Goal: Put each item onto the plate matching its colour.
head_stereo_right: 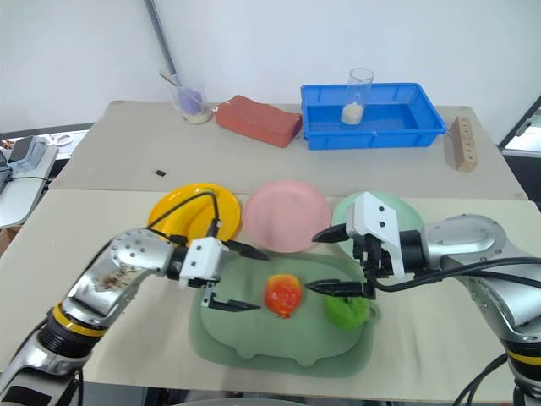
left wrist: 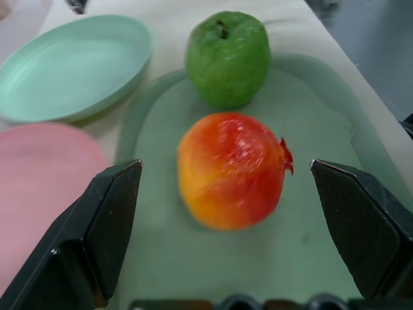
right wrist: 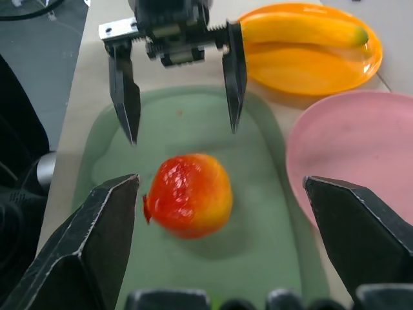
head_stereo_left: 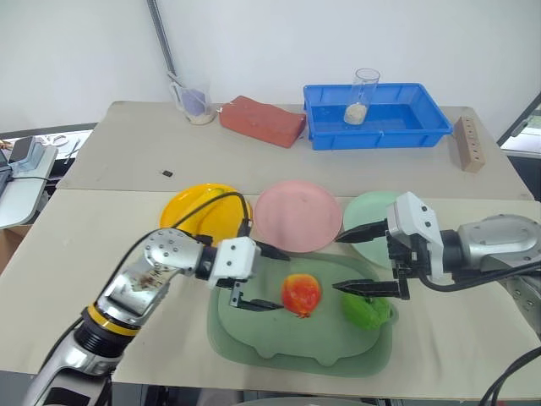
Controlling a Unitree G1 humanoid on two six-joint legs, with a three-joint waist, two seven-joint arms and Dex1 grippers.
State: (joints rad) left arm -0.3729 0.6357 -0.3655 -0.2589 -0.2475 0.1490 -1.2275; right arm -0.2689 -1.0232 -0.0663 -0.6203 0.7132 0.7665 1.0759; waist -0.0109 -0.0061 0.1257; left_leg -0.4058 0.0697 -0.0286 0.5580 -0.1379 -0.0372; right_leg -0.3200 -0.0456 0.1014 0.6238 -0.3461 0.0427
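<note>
Both grippers, left and right, gape wide and empty either side of the pomegranate on the tray.

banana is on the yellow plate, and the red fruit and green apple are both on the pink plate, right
Not quite. The banana is on the yellow plate, but the red fruit and green apple sit on the green tray, not the pink plate, as the left eye view shows.

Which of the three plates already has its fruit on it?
The yellow plate: the banana lies on it. The pink plate and mint plate are bare.
</note>
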